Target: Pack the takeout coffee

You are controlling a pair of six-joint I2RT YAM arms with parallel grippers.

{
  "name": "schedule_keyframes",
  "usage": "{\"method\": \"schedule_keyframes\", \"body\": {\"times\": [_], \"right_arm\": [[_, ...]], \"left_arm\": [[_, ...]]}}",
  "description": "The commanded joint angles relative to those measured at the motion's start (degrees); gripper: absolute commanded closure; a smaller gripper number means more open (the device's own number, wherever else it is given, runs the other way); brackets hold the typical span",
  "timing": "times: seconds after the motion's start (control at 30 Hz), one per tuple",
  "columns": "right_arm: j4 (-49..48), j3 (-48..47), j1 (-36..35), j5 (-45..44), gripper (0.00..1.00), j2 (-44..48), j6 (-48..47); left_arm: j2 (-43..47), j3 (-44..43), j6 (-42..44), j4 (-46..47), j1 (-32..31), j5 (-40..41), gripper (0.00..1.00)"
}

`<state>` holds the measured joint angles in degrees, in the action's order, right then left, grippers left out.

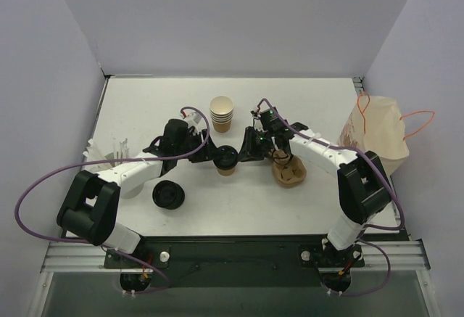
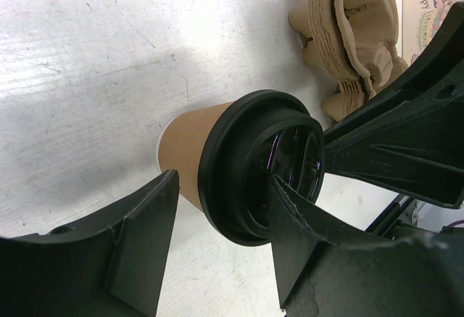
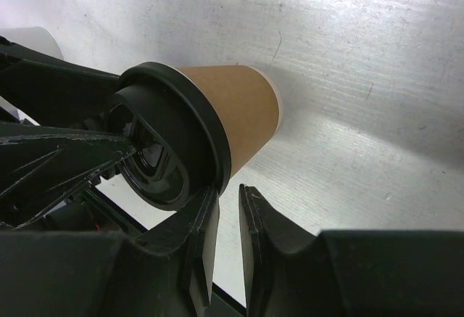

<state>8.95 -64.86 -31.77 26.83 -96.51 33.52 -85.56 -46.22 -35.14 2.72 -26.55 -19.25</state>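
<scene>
Left gripper (image 2: 225,179) jaws straddle the small tan kraft-paper cup (image 2: 190,143), round black plastic lid (image 2: 235,150) on, upright mid white table (image 1: 145,106); we cannot tell if they clamp it. Right gripper (image 3: 228,192): jaws nearly closed, narrow slit, nothing between, tips beside the lid's rim. Brown moulded-pulp carrier (image 2: 355,27) lies near.
</scene>
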Motion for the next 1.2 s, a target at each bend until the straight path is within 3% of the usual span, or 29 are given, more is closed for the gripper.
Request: {"method": "schedule_keyframes", "body": {"times": [0.0,0.2,0.6,0.93,1.17], "right_arm": [[0.81,6.48,-0.31,-6.42,0.82,-0.87,1.45],[-2.71,11.77,-3.73,-10.04,0.83,-1.22,3.92],[-0.43,2.03,-0.93,-3.80,0.74,9.14,3.05],[-0.51,-3.59,5.93,2.33,0.71,5.37,-1.78],[-1.83,-8.52,6.54,11.56,0.61,0.72,-6.44]], "left_arm": [[-2.77,1.48,1.30,-2.63,0.00,4.74,0.40],[-3.47,2.71,0.68,-2.02,0.00,5.53,0.40],[-6.54,0.25,3.32,-0.44,0.00,2.46,0.40],[-8.83,0.07,4.37,3.08,0.00,-1.76,0.40],[-9.98,-0.28,4.20,3.43,-0.08,-1.67,0.40]]}}
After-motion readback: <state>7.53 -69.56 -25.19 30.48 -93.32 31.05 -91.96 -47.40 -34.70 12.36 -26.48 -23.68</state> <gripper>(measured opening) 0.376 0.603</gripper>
